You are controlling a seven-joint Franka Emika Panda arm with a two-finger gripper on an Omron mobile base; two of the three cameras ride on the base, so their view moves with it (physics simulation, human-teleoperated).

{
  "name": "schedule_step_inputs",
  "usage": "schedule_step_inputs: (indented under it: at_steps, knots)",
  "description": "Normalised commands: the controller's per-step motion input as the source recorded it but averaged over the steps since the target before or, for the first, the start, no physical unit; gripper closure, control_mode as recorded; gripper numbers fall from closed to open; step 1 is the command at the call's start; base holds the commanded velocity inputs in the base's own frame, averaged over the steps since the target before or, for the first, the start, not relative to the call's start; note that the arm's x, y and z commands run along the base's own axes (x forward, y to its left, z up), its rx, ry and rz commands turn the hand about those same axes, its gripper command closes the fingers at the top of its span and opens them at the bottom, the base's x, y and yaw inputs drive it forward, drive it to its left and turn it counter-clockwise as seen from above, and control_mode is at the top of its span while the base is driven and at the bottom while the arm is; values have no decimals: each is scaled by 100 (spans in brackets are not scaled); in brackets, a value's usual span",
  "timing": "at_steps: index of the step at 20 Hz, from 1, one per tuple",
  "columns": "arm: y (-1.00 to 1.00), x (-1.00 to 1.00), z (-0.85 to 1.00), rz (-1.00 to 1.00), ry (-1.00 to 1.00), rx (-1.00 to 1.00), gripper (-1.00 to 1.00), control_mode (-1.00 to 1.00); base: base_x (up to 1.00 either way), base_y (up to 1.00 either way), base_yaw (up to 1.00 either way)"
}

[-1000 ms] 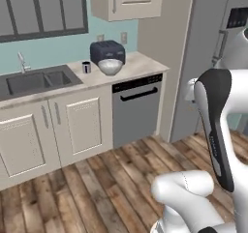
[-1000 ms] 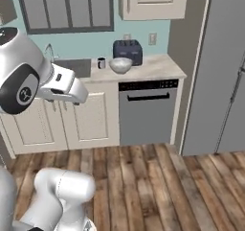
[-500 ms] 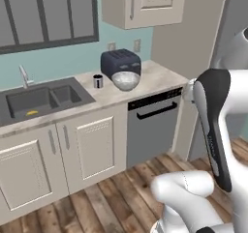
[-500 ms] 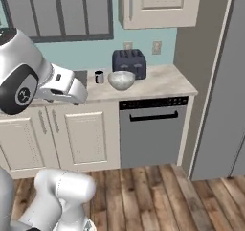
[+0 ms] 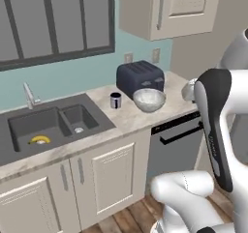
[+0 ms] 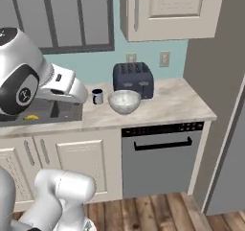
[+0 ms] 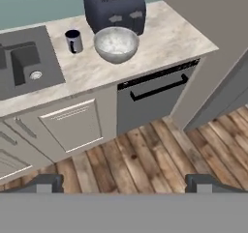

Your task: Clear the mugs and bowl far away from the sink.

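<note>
The gripper point(image 7: 124, 181) hangs high above the wood floor point(image 7: 145, 154) in front of the cabinets, its fingers spread wide apart and holding nothing. On the counter point(image 5: 127, 118), the bowl point(image 5: 149, 99) sits just in front of the dark blue toaster point(image 5: 139, 77), near the counter's front edge above the dishwasher point(image 6: 160, 158). The pale mug point(image 5: 115, 100) with the dark rim stands upright to the left of the bowl, between it and the sink point(image 5: 48, 125), close to the sink's right basin. A banana point(image 5: 39, 139) lies in the large left basin. The faucet point(image 5: 30, 96) rises behind the sink against the teal wall. In the hand view the mug point(image 7: 73, 41) and bowl point(image 7: 116, 44) stand apart, not touching.
</note>
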Motion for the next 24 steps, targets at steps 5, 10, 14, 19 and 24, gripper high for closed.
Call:
schedule_step_inputs:
  at_steps: [5, 10, 14, 19, 24]
  knots:
    - [0, 0, 0, 0, 0, 0, -100, 100, 100, 1, -4]
    - [0, 0, 0, 0, 0, 0, -100, 100, 100, 6, -18]
    - [0, 0, 0, 0, 0, 0, -100, 100, 100, 54, -15]
    - [0, 0, 0, 0, 0, 0, -100, 100, 100, 23, -1]
    - [0, 0, 0, 0, 0, 0, -100, 100, 71, 2, 17]
